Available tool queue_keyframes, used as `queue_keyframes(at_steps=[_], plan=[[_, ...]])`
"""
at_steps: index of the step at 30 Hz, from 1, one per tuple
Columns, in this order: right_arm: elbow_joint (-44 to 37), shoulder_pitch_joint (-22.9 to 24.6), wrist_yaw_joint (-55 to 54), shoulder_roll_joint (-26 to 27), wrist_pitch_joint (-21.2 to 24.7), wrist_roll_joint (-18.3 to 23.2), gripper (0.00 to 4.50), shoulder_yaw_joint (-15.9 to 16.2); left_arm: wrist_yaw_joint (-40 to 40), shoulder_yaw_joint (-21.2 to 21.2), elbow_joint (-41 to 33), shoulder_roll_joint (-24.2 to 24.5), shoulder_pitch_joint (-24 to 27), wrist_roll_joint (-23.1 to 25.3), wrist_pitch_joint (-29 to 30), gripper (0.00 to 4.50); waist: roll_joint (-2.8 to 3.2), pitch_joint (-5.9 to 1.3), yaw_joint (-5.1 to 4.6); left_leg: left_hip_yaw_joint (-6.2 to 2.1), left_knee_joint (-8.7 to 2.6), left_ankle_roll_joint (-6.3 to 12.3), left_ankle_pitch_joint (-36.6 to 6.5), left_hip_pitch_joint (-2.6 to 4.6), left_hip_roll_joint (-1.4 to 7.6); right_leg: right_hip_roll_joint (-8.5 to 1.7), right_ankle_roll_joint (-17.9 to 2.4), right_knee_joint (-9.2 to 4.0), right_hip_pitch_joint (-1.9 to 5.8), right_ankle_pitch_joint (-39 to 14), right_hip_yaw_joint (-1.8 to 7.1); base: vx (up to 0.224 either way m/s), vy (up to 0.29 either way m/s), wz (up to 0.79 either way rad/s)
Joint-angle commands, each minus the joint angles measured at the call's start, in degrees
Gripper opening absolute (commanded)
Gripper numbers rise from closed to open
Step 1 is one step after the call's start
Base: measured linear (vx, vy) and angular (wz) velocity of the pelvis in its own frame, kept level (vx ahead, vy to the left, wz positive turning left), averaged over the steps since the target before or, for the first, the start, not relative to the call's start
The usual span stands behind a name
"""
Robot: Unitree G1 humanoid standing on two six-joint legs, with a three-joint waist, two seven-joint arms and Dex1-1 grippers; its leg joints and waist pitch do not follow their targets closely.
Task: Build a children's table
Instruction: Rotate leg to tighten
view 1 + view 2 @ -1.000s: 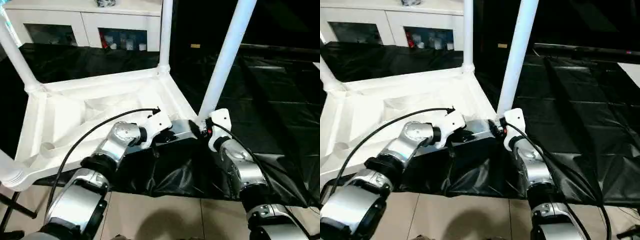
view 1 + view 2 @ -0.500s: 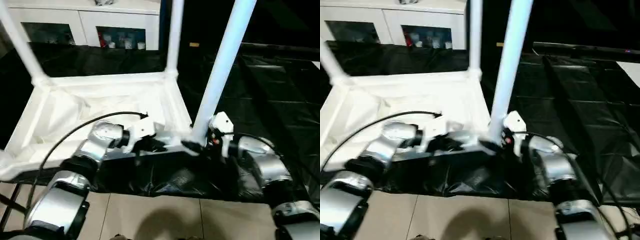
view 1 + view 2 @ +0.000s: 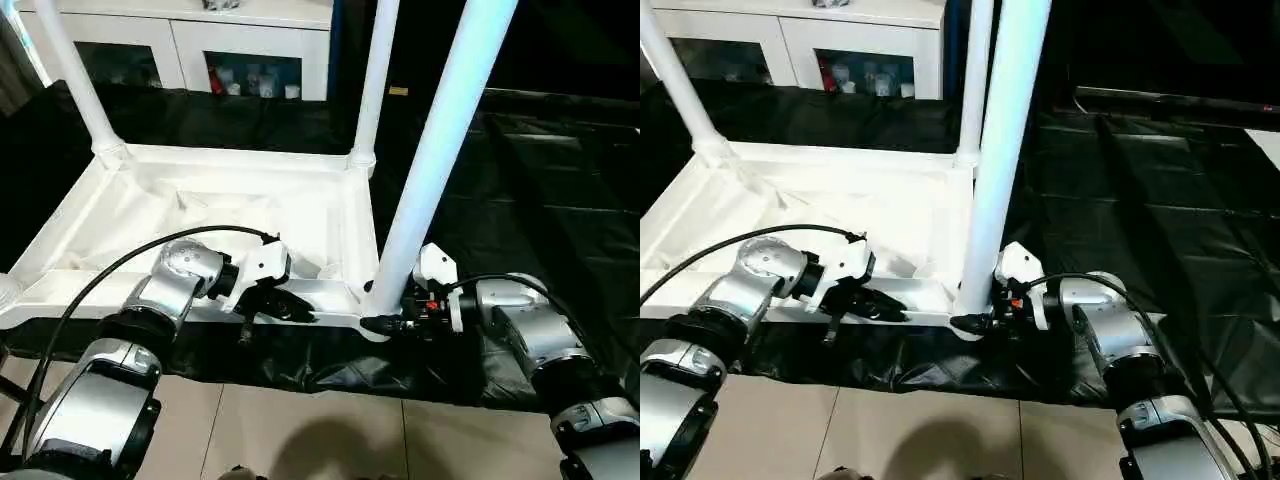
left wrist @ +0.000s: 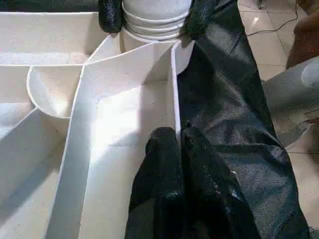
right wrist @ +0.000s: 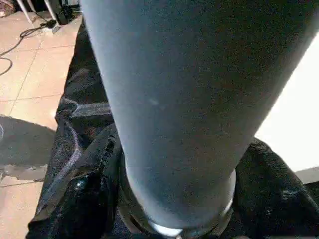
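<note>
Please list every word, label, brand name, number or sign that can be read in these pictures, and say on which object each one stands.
No text can be read in any view.
Small yellow tag on the black table cover: too small to read.
Items behind the cabinet's glass doors: too blurred to show any label.
White children's table and its legs: plain, no markings seen.

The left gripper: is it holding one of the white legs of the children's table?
No. The left gripper is shut on the near rim of the tabletop, apart from the nearest leg.
</note>
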Motion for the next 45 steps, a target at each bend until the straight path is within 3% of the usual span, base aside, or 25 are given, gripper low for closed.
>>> queue_keyframes(at_steps=[1,3,5,10,11,12,13,17,20,24,25,26,28,32,33,37,45], plan=[[-2.37,-0.07,0.56,1.04,1.36,0.62,2.73,1.42,-1.54,-1.72,-0.3,-1.79,-1.06,0.05,-0.51,0.0,-0.55,-3.82,0.17,-1.44,-3.69,5.04,-8.06,0.8,4.02,-5.56,-14.17,-3.46,2.94,-10.76,3.09,0.0,0.0,0.0],[-2.77,0.41,-0.37,1.29,1.65,0.85,2.72,1.1,0.06,-1.56,-0.14,-2.07,-1.1,0.38,-0.46,0.0,-0.49,-3.85,0.22,-1.38,-3.63,5.09,-8.11,0.84,4.03,-5.56,-14.26,-3.5,2.87,-10.56,3.09,0.0,0.0,0.0],[-3.02,1.83,-7.56,2.95,1.25,0.04,2.7,-0.56,8.17,-1.38,0.91,-3.37,-1.49,2.54,-0.04,0.0,-0.45,-3.7,0.23,-1.37,-3.73,4.45,-8.87,1.11,4.1,-5.54,-13.91,-3.73,2.52,-11.61,3.17,0.0,0.0,0.0],[-0.74,2.99,-25.96,8.23,0.65,-3.69,2.69,-3.68,19.43,-0.15,0.16,-8.01,-1.21,3.13,4.78,0.0,-0.61,-3.32,-0.45,-1.82,-3.99,1.44,-13.01,1.41,3.7,-5.85,-10.74,-5.05,2.28,-22.93,3.16,0.0,0.0,0.0],[-0.59,3.45,-32.19,11.27,2.18,-3.91,2.68,-4.88,23.07,-0.35,-0.85,-10.45,-0.58,3.65,6.63,0.0,-0.26,-3.28,-0.67,-1.98,-4.18,1.05,-13.06,1.33,3.72,-5.84,-10.39,-5.13,2.28,-23.46,3.19,0.0,0.0,0.0],[-0.35,3.46,-34.95,12.63,2.4,-4.2,2.68,-5.21,24.41,-0.67,-1.25,-11.52,-0.26,4.05,7.14,0.0,-0.44,-3.28,-0.98,-2.06,-4.3,0.81,-14.01,1.41,3.72,-5.71,-10.12,-5.33,2.17,-24.09,3.11,0.0,0.0,0.0],[-0.01,3.44,-38.26,14.55,2.48,-4.38,2.68,-5.63,26.11,-1.11,-1.83,-13.05,0.2,4.52,7.92,0.0,-0.14,-3.25,-1.09,-2.14,-4.34,0.6,-14.24,1.38,3.72,-5.71,-10.05,-5.31,2.19,-24.04,3.15,0.0,0.0,0.0],[1.89,2.02,-47.64,19.81,2.44,-5.62,2.68,-5.92,31.77,-2.07,-1.33,-16.74,0.26,6.05,8.56,0.0,-0.27,-3.19,-1.9,-2.04,-4.26,1.04,-15.63,1.41,3.38,-5.55,-9.58,-5.74,1.97,-24.61,3.16,0.0,0.0,0.0],[1.89,2.02,-47.64,19.81,2.44,-5.62,2.68,-5.92,31.77,-2.07,-1.33,-16.74,0.26,6.05,8.56,0.0,-0.14,-3.22,-1.69,-2.04,-4.17,2.09,-15.51,1.33,3.26,-5.65,-8.4,-6.07,2.02,-26.5,3.22,0.0,0.0,0.0],[1.89,2.02,-47.64,19.81,2.44,-5.62,2.68,-5.92,31.77,-2.07,-1.33,-16.74,0.26,6.05,8.56,0.0,-0.06,-3.29,-1.82,-2.16,-4.39,2.05,-15.67,1.18,3.45,-5.59,-8.69,-5.83,2.09,-24.56,3.19,0.0,0.0,0.0],[2.2,1.56,-49.03,20.7,2.0,-6.39,3.24,-5.38,32.88,-2.32,-0.99,-17.31,0.03,6.5,8.42,0.0,-0.12,-3.28,-1.83,-2.11,-4.38,2.07,-15.62,1.19,3.46,-5.56,-8.82,-5.81,2.05,-24.2,3.22,0.0,0.0,0.0],[1.37,1.0,-44.63,19.04,0.74,-5.22,3.38,-5.58,30.6,-1.89,-0.71,-16.29,-0.22,5.65,7.71,0.0,-0.4,-3.22,-1.87,-2.12,-4.44,2.11,-16.04,1.28,3.49,-5.58,-8.94,-5.86,1.98,-24.42,3.16,0.0,0.0,0.0],[0.19,0.33,-36.97,15.53,-0.3,-3.31,3.38,-5.97,26.33,-0.92,-0.66,-14.43,-0.44,3.85,6.08,0.0,-0.3,-3.38,-1.68,-2.01,-4.21,2.62,-15.71,1.17,3.42,-5.72,-9.15,-5.74,2.23,-23.7,3.24,0.0,0.0,0.0],[-1.32,0.55,-23.94,9.5,0.82,-1.53,3.38,-4.77,18.66,-0.56,-2.08,-11.01,0.34,2.06,3.97,0.0,-0.77,-3.61,-1.51,-1.72,-3.84,5.29,-11.01,0.56,3.39,-5.64,-11.4,-4.79,2.77,-16.08,3.3,0.0,0.0,0.0],[-1.5,0.58,-22.02,8.66,0.89,-1.3,3.38,-4.47,17.78,-0.59,-2.06,-10.42,0.32,2.02,3.99,0.0,-0.65,-3.81,-1.18,-1.66,-3.63,6.02,-9.48,0.42,3.36,-5.66,-11.86,-4.44,3.11,-14.24,3.22,0.0,0.0,0.0],[-1.57,-0.05,-17.26,6.09,1.05,-0.38,3.38,-3.65,15.67,-0.32,-0.82,-8.21,-0.65,2.17,2.07,0.0,-0.63,-4.09,-0.85,-1.4,-3.37,7.48,-6.31,0.37,3.74,-5.35,-14.06,-3.42,3.07,-7.46,2.95,0.0,0.0,0.0],[0.07,-1.94,-7.4,3.08,0.22,-0.78,3.38,-2.4,7.82,0.36,-0.58,-5.54,-2.18,0.37,1.78,0.0,-0.51,-3.81,-0.25,-1.34,-3.54,5.88,-8.76,0.67,3.95,-5.52,-13.83,-3.72,2.88,-11.82,2.99,0.0,0.0,0.0]])
